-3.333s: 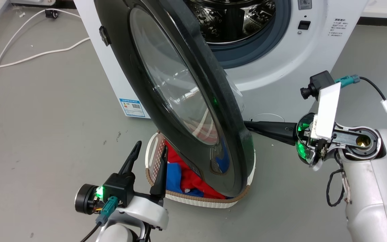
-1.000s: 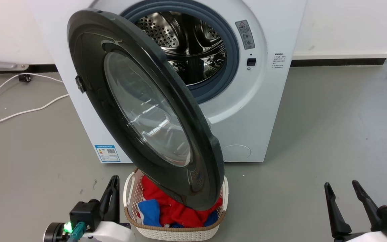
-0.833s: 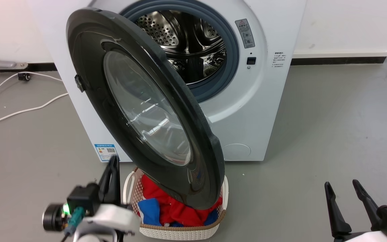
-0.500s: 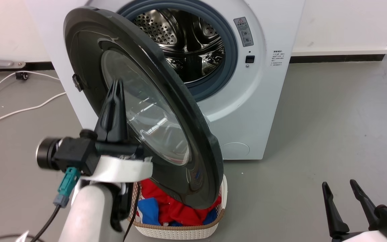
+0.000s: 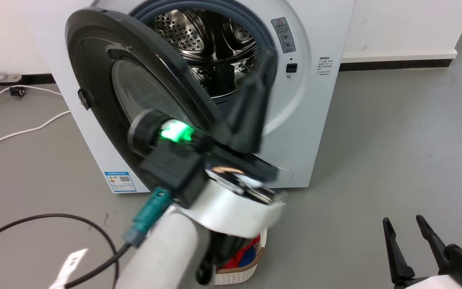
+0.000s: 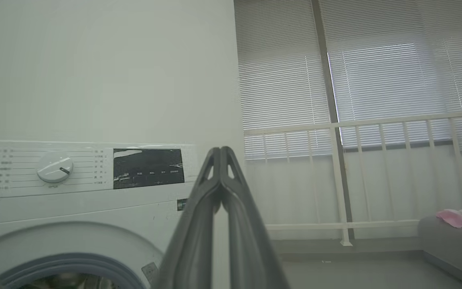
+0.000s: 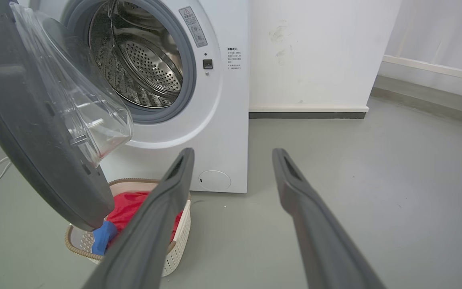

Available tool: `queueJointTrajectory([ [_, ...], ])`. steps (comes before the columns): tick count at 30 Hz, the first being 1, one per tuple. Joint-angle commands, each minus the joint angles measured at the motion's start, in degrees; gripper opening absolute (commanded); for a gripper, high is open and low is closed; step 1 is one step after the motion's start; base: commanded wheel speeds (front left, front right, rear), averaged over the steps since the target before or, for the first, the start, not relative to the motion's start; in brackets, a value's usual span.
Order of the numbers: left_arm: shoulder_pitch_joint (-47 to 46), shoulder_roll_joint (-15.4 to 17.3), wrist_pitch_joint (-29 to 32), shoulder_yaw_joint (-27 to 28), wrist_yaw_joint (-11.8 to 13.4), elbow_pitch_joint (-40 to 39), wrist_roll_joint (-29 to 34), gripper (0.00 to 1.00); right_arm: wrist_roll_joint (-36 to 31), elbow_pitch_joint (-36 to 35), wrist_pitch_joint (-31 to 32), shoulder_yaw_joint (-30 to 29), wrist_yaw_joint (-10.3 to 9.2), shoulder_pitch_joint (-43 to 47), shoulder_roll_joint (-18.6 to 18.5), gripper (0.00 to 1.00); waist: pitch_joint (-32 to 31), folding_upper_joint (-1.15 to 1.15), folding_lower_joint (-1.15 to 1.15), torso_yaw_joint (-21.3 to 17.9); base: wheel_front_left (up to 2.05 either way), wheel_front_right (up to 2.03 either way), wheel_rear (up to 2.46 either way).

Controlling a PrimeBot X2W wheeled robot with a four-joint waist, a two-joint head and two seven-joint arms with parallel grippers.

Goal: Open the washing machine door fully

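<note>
At the left of the head view, the washing machine door (image 5: 90, 68) stands swung out from the drum. The blurred left pincer (image 5: 267, 60), pressed together, points up before it, its forearm hiding most of the laundry basket (image 5: 243, 275). The right pincer (image 5: 401, 224) sits low and spread.

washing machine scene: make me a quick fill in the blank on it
1. In the head view, the washing machine door is hinged on its ____ side.
2. The basket under it holds blue and ____ laundry.
3. Open or shut, the left hand is ____.
4. Open or shut, the right hand is ____.
Missing words: left, red, shut, open.
</note>
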Motion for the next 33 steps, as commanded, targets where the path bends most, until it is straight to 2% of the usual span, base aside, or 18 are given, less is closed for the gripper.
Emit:
queueJointTrajectory([
  [1, -0.33, 0.02, 1.07, -1.86, 0.64, -0.04, -1.22, 0.0, -0.14, 0.13, 0.01, 0.03, 0.0, -0.35, -0.09, 1.0, 0.06, 0.0, 0.0, 0.05, 0.0, 0.0, 0.0],
  [4, 0.38, 0.0, 3.64, -7.17, 1.61, 0.32, -3.99, 0.0, -0.04, 0.28, 0.1, -0.17, 0.0, -0.23, -0.23, 1.0, 0.26, 0.0, 0.0, 0.3, 0.0, 0.0, 0.0],
  [9, 2.41, 0.01, 7.62, -16.14, 1.09, 2.61, -8.7, 0.0, 0.26, 0.51, 0.19, -0.61, 0.0, -0.04, -0.25, 1.0, 0.64, 0.0, 0.0, 0.95, 0.0, 0.0, 0.0],
  [12, 4.62, 0.01, 10.31, -21.36, 0.81, 6.87, -11.09, 0.0, 0.62, 0.56, 0.23, -0.81, 0.0, -0.53, -0.37, 1.0, 1.42, 0.0, 0.0, 1.22, 0.0, 0.0, 0.0],
  [15, 5.59, 0.0, 11.58, -23.77, 0.57, 10.83, -12.11, 0.0, 0.8, 0.74, 0.26, -0.72, 0.0, -0.8, -0.63, 1.0, 2.15, 0.0, 0.0, 1.29, 0.0, 0.0, 0.0],
  [22, 3.97, -0.02, 11.76, -25.23, 0.03, 19.91, -13.65, 0.0, 1.22, 1.53, 0.12, -0.44, 0.0, -1.83, -1.31, 1.0, 4.07, 0.0, 0.0, 0.43, 0.0, 0.0, 0.0],
  [33, 0.78, 0.11, 9.52, -21.08, 4.03, 29.75, -14.45, 0.0, 2.49, 3.35, -0.44, -0.82, 0.0, -3.24, -1.46, 1.0, 6.27, 0.0, 0.0, -0.73, 0.0, 0.0, 0.0],
])
